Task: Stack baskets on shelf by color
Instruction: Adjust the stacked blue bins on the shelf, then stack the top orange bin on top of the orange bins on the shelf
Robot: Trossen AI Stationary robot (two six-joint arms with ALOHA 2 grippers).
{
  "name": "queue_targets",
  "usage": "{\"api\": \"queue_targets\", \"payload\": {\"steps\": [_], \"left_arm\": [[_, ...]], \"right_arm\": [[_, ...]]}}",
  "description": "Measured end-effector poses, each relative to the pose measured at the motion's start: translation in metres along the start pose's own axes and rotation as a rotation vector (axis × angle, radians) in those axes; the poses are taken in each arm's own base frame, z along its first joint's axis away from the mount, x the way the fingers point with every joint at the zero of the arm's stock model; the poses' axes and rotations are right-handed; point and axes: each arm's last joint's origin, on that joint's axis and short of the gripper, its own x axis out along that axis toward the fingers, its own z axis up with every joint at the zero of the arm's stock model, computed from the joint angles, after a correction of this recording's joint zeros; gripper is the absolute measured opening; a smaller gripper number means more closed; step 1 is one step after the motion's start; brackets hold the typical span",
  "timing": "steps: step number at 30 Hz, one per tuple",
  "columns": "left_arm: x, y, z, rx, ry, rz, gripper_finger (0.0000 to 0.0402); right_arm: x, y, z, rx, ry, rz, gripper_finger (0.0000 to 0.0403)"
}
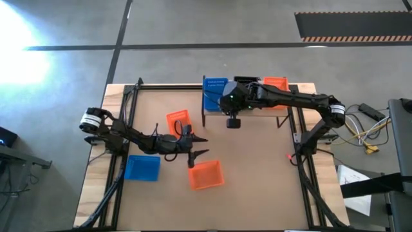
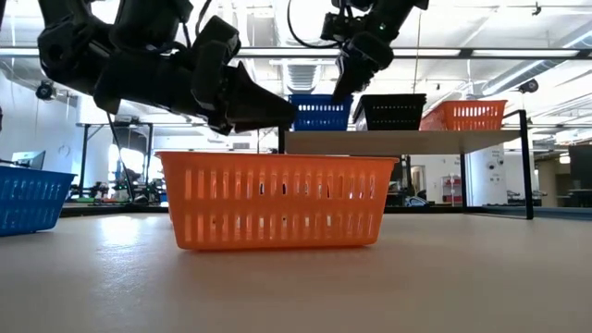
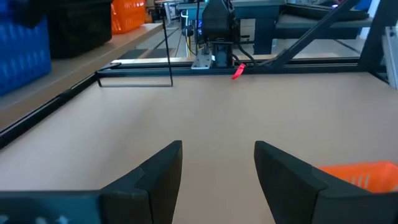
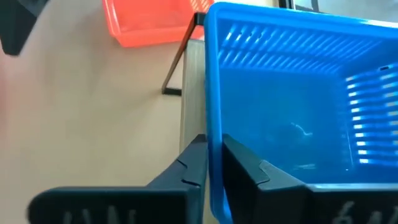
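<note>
- Jaws on my right gripper (image 4: 214, 163) are nearly together, pinching the near wall of the blue basket (image 4: 292, 118) that sits on the shelf (image 2: 407, 141); one finger is inside the wall, the other outside.
- My left gripper (image 3: 217, 177) hangs over the open tabletop (image 1: 257, 167) with its jaws spread and nothing between them, an orange basket (image 1: 206, 174) just beside it.
- On the shelf, seen level across the table, stand the blue basket, a black basket (image 2: 394, 111) and an orange one (image 2: 465, 115), side by side.
- Down on the table, another orange basket (image 1: 178, 120) and a blue one (image 1: 142, 167) wait near my left arm.
- I judge the step in hand to be setting or adjusting the blue basket at its end of the shelf.
- Next, I think, my right jaws must part and lift straight clear of the wall without dragging it, while my left drops onto an orange rim to carry it to its colour.
</note>
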Motion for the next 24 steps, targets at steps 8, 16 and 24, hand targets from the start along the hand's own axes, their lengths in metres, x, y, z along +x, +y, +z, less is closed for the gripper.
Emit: {"api": "queue_targets", "payload": {"steps": [8,16,24], "left_arm": [[-0.001,-0.001,-0.001,0.003,0.009,-0.004,0.0185],[-0.01,0.002,0.013,0.081,0.005,-0.004,0.0185],[-0.052,0.014,0.053,0.244,0.249,-0.002,0.0185]], "right_arm": [[-0.014,0.002,0.0,0.018,-0.018,-0.004,0.0116],[-0.03,0.067,-0.009,0.062,-0.122,0.097,0.0111],[-0.003,0.172,-0.062,0.149,-0.317,0.14,0.0081]]}}
